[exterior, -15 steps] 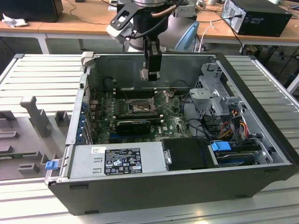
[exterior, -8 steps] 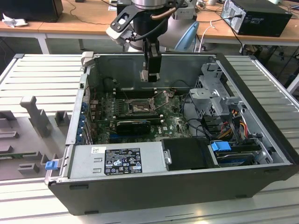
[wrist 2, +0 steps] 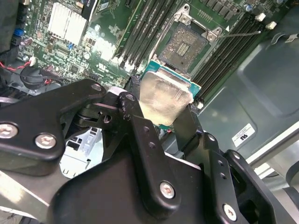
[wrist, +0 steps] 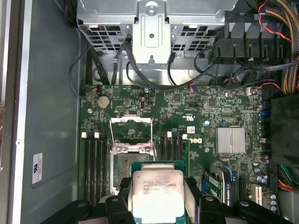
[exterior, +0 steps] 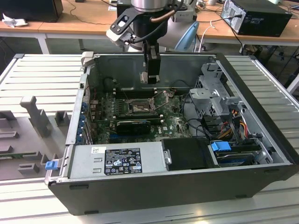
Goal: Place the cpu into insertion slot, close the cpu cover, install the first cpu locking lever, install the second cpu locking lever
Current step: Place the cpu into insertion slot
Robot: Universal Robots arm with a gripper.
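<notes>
My gripper [wrist 2: 159, 111] is shut on the cpu [wrist 2: 164, 97], a thin square chip with a pale silvery face and a green edge, clamped by two opposite sides between the black fingers [wrist: 191, 193]. It hangs above the green board, close to the insertion slot [wrist 2: 183, 45], which lies bare with its dark pin field showing. In the first wrist view the cpu [wrist: 156, 189] covers part of the insertion slot [wrist: 121, 163], and the cpu cover [wrist: 131, 120] stands swung open beyond it. A thin wire lever [wrist 2: 243, 33] sticks out beside the socket. In the exterior view the gripper [exterior: 150, 77] hovers over the slot [exterior: 139, 107].
The board lies deep inside an open computer case [exterior: 261, 116]. Memory slots [wrist: 93, 163] flank the socket on both sides. A long black card [exterior: 133, 125], a silver heatsink [wrist: 230, 140], the drive cage [exterior: 212, 95] with cables and the power supply [exterior: 117, 161] crowd the remaining space.
</notes>
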